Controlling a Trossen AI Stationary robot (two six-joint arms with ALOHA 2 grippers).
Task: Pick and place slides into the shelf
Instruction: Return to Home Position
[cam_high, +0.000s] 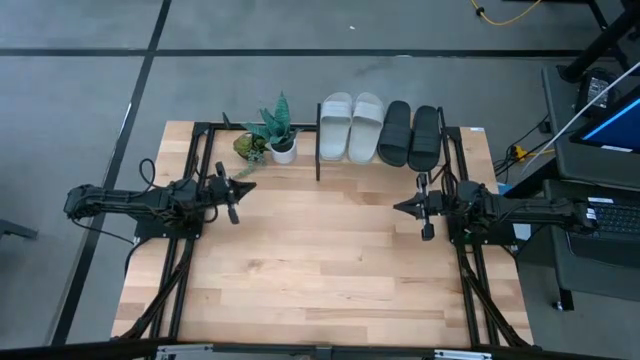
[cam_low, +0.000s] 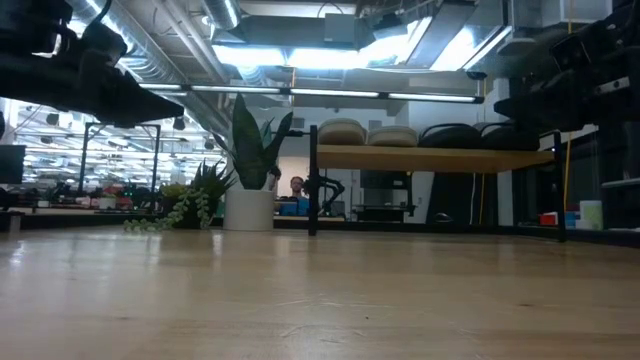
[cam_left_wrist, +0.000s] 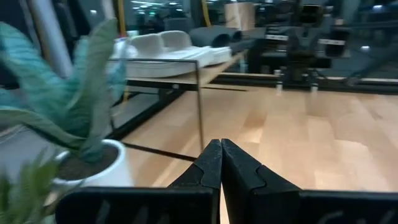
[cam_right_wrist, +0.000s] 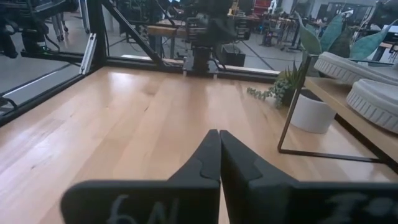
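High view: four slides (cam_high: 380, 128) seen lined on shelf (cam_low: 430, 158), upper centre; placing judged done. left gripper (cam_high: 247, 187), right gripper (cam_high: 399, 208) pinched closed, empty, held mid-left, mid-right

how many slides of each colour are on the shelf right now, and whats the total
pale grey-white slides: 2
black slides: 2
total: 4 slides, side by side on top of the shelf
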